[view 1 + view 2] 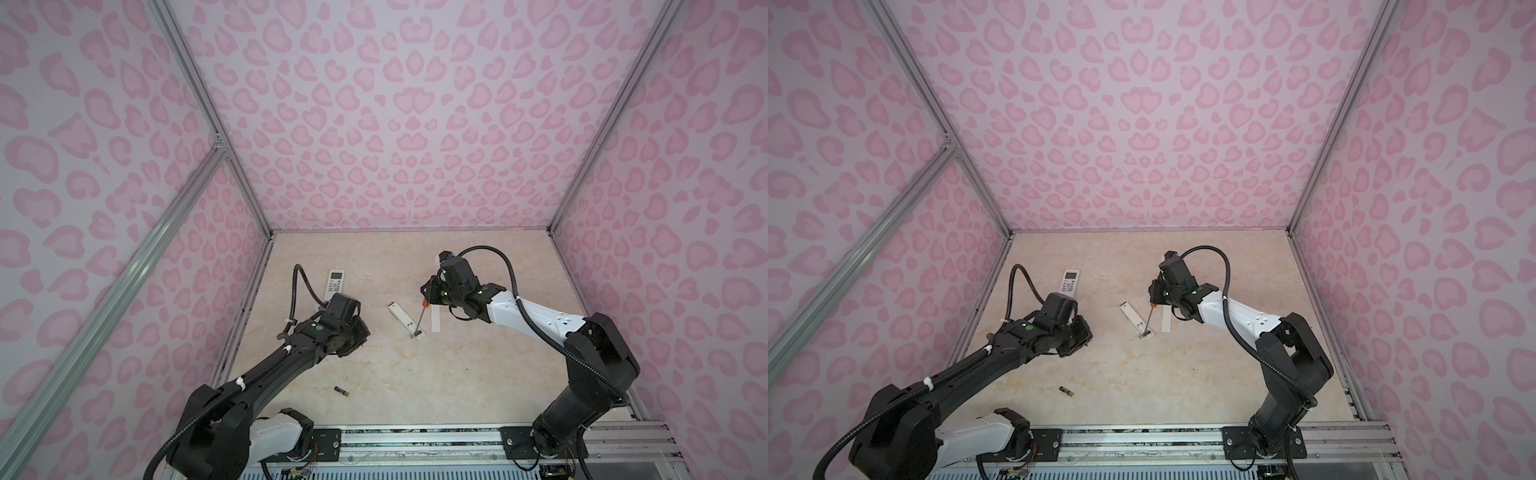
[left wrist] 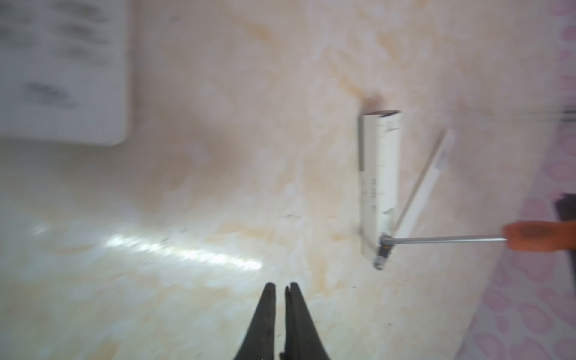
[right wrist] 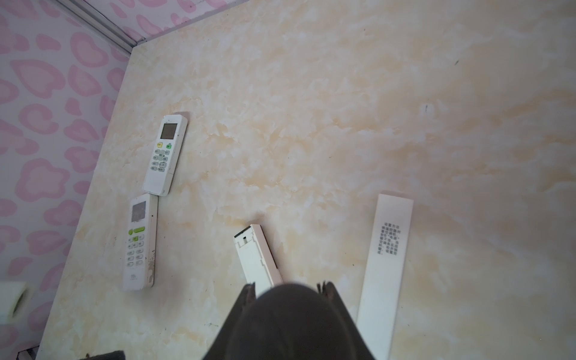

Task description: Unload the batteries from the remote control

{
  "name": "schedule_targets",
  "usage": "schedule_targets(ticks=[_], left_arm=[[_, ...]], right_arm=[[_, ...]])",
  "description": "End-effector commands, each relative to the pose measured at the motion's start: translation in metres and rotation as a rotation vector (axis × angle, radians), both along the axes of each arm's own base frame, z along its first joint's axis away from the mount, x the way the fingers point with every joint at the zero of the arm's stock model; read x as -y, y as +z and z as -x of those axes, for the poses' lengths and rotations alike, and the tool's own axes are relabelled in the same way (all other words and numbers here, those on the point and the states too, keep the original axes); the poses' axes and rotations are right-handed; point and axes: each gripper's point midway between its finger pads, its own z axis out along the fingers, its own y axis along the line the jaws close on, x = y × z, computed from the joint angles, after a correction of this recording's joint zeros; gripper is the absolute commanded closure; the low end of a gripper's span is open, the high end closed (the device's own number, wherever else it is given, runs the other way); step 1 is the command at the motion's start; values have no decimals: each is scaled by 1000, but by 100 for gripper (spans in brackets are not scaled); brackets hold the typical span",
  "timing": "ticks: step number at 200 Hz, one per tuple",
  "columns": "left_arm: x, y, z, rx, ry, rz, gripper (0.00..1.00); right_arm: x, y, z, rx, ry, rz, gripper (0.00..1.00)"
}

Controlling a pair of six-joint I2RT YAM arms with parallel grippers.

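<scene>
Top views: black-gold battery [image 1: 341, 390] lies loose on tabletop [image 1: 415, 374], well apart from open remote [image 1: 403, 319]. My right gripper [image 1: 426, 297] clamps orange-handled screwdriver [image 1: 420, 320], tip at remote's end. Left wrist: my left gripper [image 2: 280, 288] pinched closed, empty.

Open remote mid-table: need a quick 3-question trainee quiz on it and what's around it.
1. True or false: the right gripper holds the screwdriver with its tip at one end of the open remote.
2. Where is the loose battery? A) inside the open remote B) on the table, apart from the remote C) in a gripper
3. Short answer: what state is the left gripper in, and what does it hold?
Key: 1 true; 2 B; 3 shut, holding nothing.
</scene>
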Motion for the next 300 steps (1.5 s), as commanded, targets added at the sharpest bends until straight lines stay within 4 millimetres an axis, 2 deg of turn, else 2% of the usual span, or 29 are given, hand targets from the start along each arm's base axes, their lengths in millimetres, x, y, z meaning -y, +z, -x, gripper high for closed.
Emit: schedule_targets(ticks=[1,20,49,76,134,160,202,233,261,277,300], left_arm=[[-72,-24,102,-342,163,-249,93],[-93,-27,134,-400,231,-295,97],[-89,-44,147,-466,232,-268,98],[-89,-59,154,-518,238,-287,93],[-78,-60,143,-454,291,-197,94],[-67,-55,127,-395,297,-139,94],[-56,-40,90,-251,285,-93,94],[-43,-12,59,-129,241,-47,94],[-32,8,42,-50,191,-4,91],[-20,17,31,-3,148,40,88],[10,31,11,78,50,140,80]], right_arm=[[-6,2,-2,25,38,-18,100],[-5,0,-4,29,43,-38,100],[-6,-2,-8,19,48,-86,100],[-8,2,-9,19,59,-123,100],[-3,-1,-12,10,60,-139,100],[-3,-2,-10,7,61,-141,100],[-3,-4,-4,2,62,-137,100],[-4,0,2,8,69,-122,100],[-4,2,5,17,76,-95,100],[-2,0,6,14,78,-81,100],[0,0,8,11,83,-58,100]])
